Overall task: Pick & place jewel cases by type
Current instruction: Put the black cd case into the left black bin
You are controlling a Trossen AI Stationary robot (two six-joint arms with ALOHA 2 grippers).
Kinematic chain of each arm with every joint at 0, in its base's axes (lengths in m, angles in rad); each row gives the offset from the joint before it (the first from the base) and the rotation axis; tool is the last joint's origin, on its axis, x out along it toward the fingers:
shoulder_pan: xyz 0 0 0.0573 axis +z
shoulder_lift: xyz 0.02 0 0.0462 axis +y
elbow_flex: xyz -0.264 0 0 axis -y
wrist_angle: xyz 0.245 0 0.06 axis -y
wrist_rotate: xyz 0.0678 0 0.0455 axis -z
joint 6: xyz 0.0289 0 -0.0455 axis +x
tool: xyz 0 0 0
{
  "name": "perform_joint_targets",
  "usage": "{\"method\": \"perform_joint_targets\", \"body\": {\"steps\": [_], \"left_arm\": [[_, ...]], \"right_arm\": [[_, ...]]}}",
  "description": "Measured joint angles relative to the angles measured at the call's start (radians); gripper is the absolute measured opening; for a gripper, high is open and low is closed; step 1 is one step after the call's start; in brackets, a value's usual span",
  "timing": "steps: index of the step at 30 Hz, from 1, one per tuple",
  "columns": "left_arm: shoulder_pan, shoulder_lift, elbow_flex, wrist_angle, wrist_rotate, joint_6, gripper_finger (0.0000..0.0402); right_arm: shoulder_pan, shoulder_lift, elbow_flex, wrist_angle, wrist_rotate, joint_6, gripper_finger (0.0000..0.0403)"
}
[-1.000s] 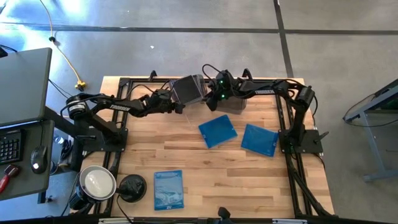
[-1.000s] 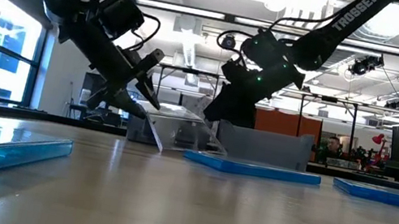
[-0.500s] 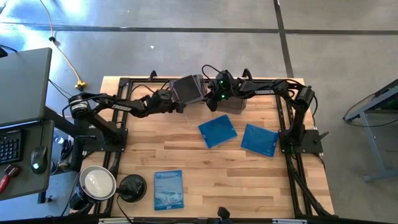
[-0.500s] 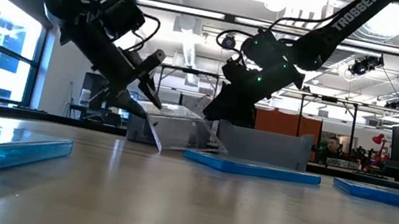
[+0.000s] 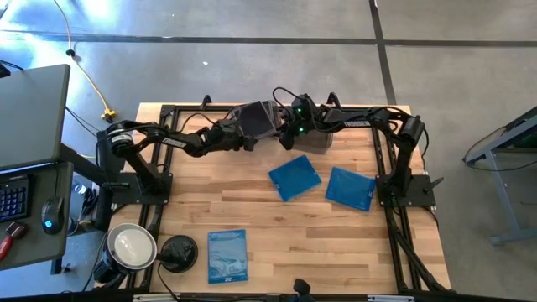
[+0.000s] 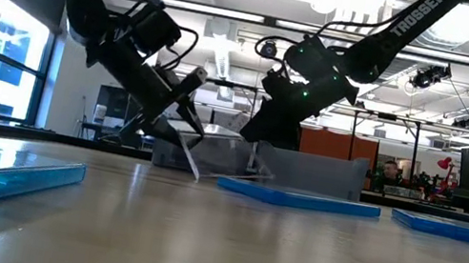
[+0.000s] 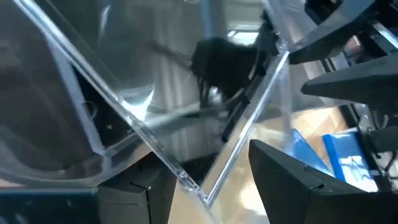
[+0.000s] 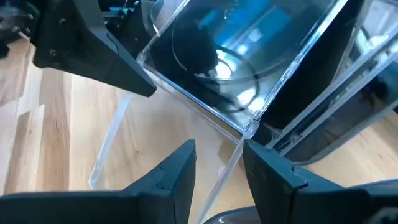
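Observation:
A clear jewel case with a shiny disc (image 5: 256,120) is spread open near the far edge, tilted. One clear leaf (image 6: 192,155) slants down to the table. My right gripper (image 8: 219,174) is part open at it from the right. My left gripper (image 7: 199,186) is open, its fingers on either side of the case's folded edge (image 7: 194,182). Two blue cases (image 5: 294,178) (image 5: 350,188) lie flat mid-table. A paler printed case (image 5: 227,255) lies near the near edge. My right gripper has a thin clear edge of the open case (image 8: 231,163) between its two parted fingers, coming slanting down from the table's right. The disc leaf (image 8: 224,56) stands tilted above the fingers. My left gripper: I cannot tell whether its fingers touch the case.
A smoky tub (image 5: 312,141) stands just behind the right gripper at the far edge, and another tub (image 6: 221,153) shows behind the case. A round black disc-shaped object (image 5: 178,252) and a round white-topped container (image 5: 132,246) sit at the near left corner. A person (image 6: 391,174) is far behind.
My left gripper has moved toward the table's right, closing in on the open case. The slanting clear leaf has shifted slightly right with it, its lower edge sliding along the table.

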Motion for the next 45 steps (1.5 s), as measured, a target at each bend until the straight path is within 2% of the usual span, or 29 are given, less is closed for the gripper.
{"method": "perform_joint_targets", "body": {"steps": [12, 21, 24, 30, 36, 40, 45], "left_arm": [[0.000, 0.000, 0.001, 0.003, 0.106, 0.068, 0.0193], [0.000, 0.000, 0.002, 0.003, 0.163, 0.114, 0.0190], [0.000, 0.000, 0.002, 0.003, 0.164, 0.126, 0.0171], [0.000, -0.008, 0.002, 0.007, 0.175, 0.154, 0.0106], [0.000, -0.008, 0.002, 0.065, 0.274, 0.148, 0.0048], [0.000, -0.013, 0.002, 0.144, 0.352, 0.144, 0.0030], [0.000, -0.067, 0.002, 0.161, 0.409, 0.122, 0.0033]], "right_arm": [[0.001, 0.000, 0.000, 0.001, 0.002, -0.027, 0.0130], [0.001, -0.024, -0.001, -0.003, -0.007, -0.119, 0.0130], [0.002, -0.067, -0.001, -0.003, -0.017, -0.120, 0.0130], [0.014, -0.141, -0.001, -0.026, -0.044, -0.119, 0.0130], [0.027, -0.182, 0.000, -0.059, -0.043, -0.119, 0.0130], [0.035, -0.213, 0.000, -0.075, -0.038, -0.117, 0.0130], [0.063, -0.294, 0.000, -0.097, -0.060, -0.114, 0.0130]]}}
